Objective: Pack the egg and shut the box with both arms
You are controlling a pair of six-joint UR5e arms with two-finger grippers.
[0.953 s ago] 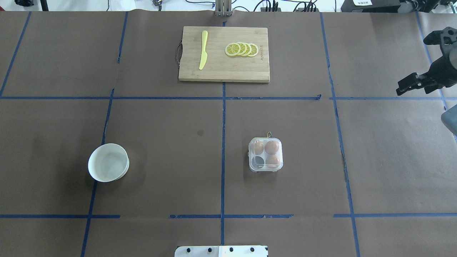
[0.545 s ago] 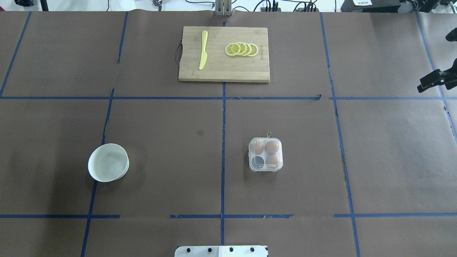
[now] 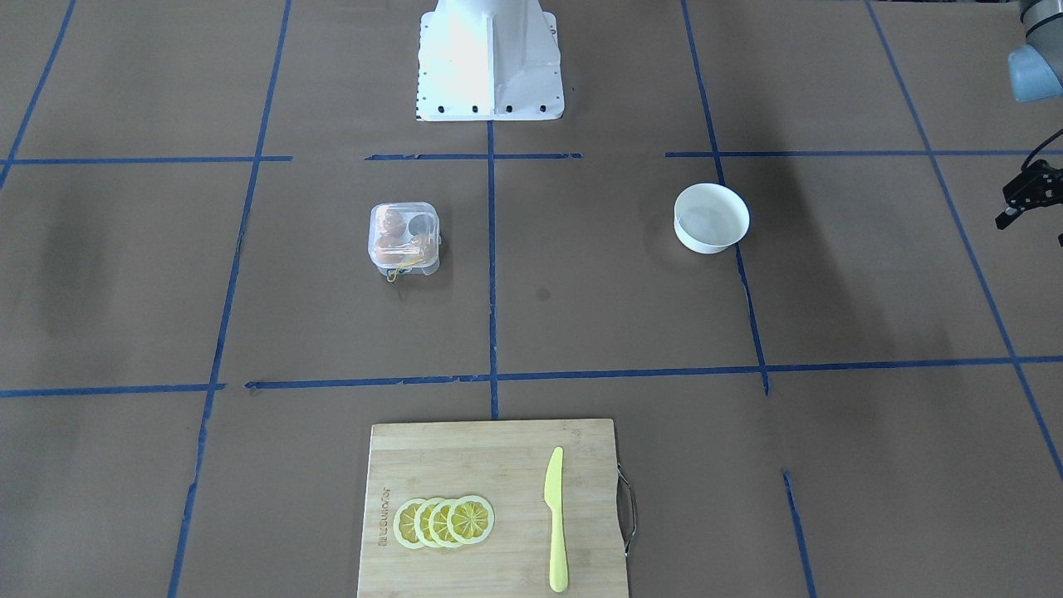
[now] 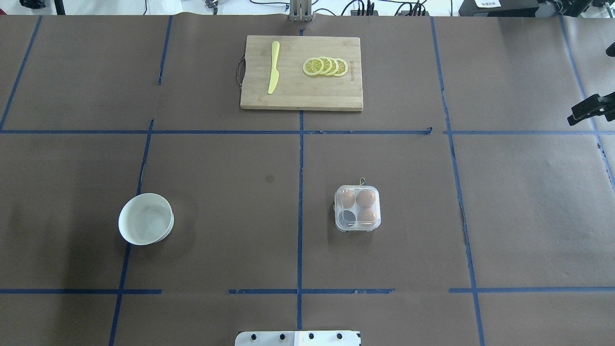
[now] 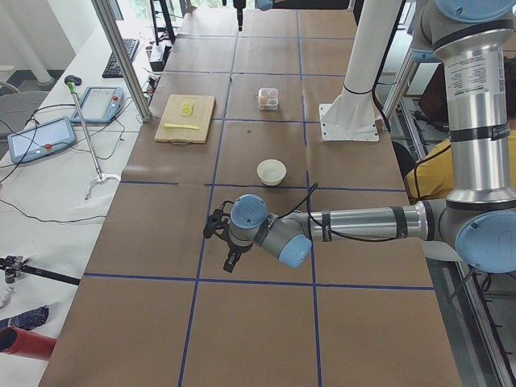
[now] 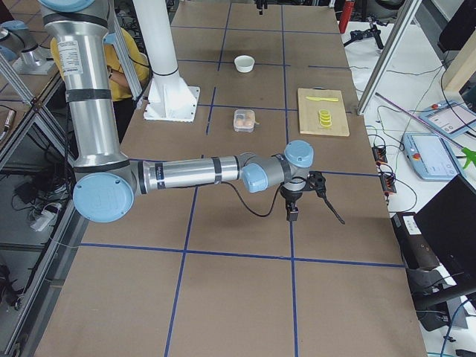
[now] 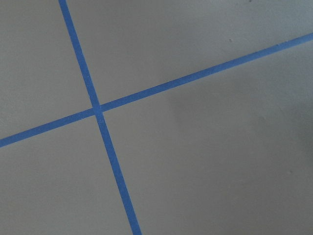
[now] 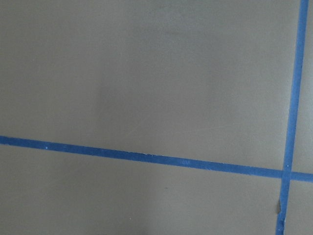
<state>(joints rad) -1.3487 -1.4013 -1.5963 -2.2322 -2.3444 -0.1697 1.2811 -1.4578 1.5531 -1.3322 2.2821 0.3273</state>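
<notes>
On table (image 4: 216,216), clear box (image 4: 346,219) (three brown eggs (image 4: 366,198))

- Left arm (image 5: 363,222) and right arm (image 6: 186,172): silver-grey tubes, pale blue joint caps, black bands.
- Thin black cable (image 6: 253,216) loops near each wrist.
- White pedestal base (image 3: 490,58), dark bolt holes.

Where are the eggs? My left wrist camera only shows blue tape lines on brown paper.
Observer: Three brown eggs sit in a clear egg carton on the robot's right half of the table.
Operator: Is there room for another one?
Observer: Yes. One cell, the one nearest the robot on its left, looks empty.
Operator: Is my pincer close to it?
Observer: No. The left pincer hangs out beyond the white bowl, far from the carton.
</notes>
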